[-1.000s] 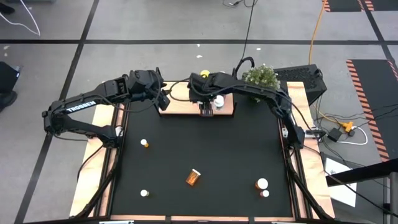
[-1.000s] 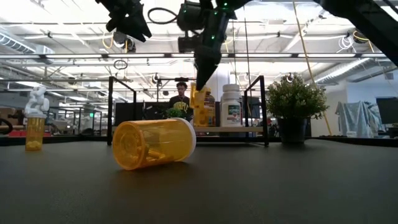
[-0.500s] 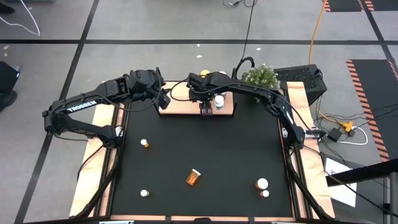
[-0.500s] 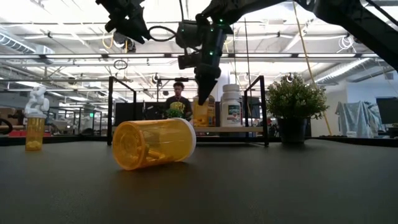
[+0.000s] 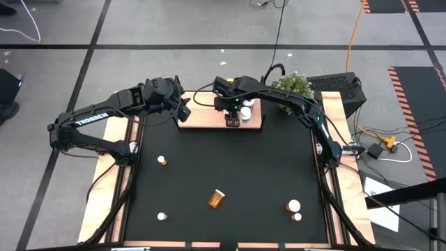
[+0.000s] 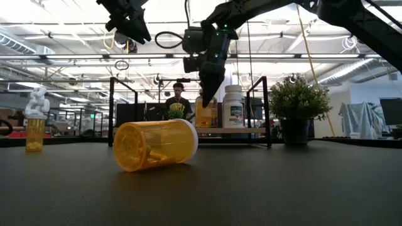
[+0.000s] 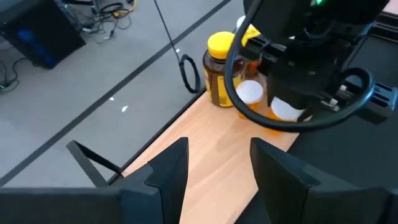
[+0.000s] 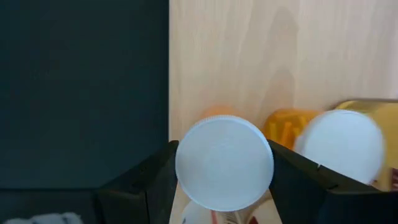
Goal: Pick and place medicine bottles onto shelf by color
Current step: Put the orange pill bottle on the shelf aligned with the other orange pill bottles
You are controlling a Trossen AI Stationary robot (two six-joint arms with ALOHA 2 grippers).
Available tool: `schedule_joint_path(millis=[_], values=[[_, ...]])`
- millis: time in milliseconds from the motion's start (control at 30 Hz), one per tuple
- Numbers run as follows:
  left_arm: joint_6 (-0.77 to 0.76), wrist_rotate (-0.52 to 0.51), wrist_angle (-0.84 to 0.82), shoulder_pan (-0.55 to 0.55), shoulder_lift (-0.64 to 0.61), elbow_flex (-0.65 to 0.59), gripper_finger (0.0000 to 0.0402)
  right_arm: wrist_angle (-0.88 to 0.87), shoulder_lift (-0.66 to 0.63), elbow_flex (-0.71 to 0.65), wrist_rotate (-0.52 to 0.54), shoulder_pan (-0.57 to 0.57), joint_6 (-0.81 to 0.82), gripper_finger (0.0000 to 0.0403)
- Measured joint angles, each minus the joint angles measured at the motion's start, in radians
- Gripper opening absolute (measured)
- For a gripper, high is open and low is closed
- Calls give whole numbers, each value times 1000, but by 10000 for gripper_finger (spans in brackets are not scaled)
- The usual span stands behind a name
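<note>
My right gripper [image 5: 233, 118] stands over the light-wood shelf [image 5: 202, 120] at the table's far edge. It is shut on an orange medicine bottle with a white cap [image 8: 224, 163], [image 6: 205, 114]. Beside that bottle on the board stand a white bottle [image 6: 233, 107], another orange bottle [image 8: 339, 146] and a yellow-lidded amber jar [image 7: 221, 68]. My left gripper [image 7: 217, 168] hangs open and empty above the shelf's left end. More bottles are on the black mat: a large orange one on its side [image 5: 217, 199], a small orange one [image 5: 162, 161] and white ones [image 5: 293, 206], [image 5: 162, 216]. My right gripper pinches the orange bottle by the rim of its white cap [image 8: 186, 163], one finger [image 8: 155, 183] on each side. The fingers come from above, pointing steeply down. The bottle is upright, its base down at the shelf board; whether it rests there I cannot tell.
A green potted plant [image 5: 291, 85] stands just right of the shelf. Black posts [image 6: 112, 110] rise at the shelf's corners. Beyond the table a person [image 6: 181, 100] shows in the room.
My right gripper has sunk toward the shelf with the orange bottle. The bottle hung only slightly higher before. Now it stands low, next to the white bottle and still upright.
</note>
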Motion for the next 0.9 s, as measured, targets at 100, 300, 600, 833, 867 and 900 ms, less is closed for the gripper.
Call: schedule_joint_path(millis=[100, 300, 600, 833, 867, 900], values=[[-1, -1, 0, 0, 0, 0, 172, 6, 0, -22, -3, 0, 0, 216], [-2, -1, 0, 0, 0, 0, 172, 18, 0, -44, 45, 0, 0, 232], [-29, -1, -25, 0, 0, 1, 172, 45, 0, -44, 45, 0, 23, 244], [-48, -1, -61, 0, 0, 1, 172, 70, 0, -44, 45, -1, 64, 244], [-52, -1, -61, 0, 0, 1, 172, 68, 0, -44, 45, -1, 69, 244], [-55, -1, -61, -1, 0, 1, 172, 62, -2, -44, 45, -1, 75, 244]])
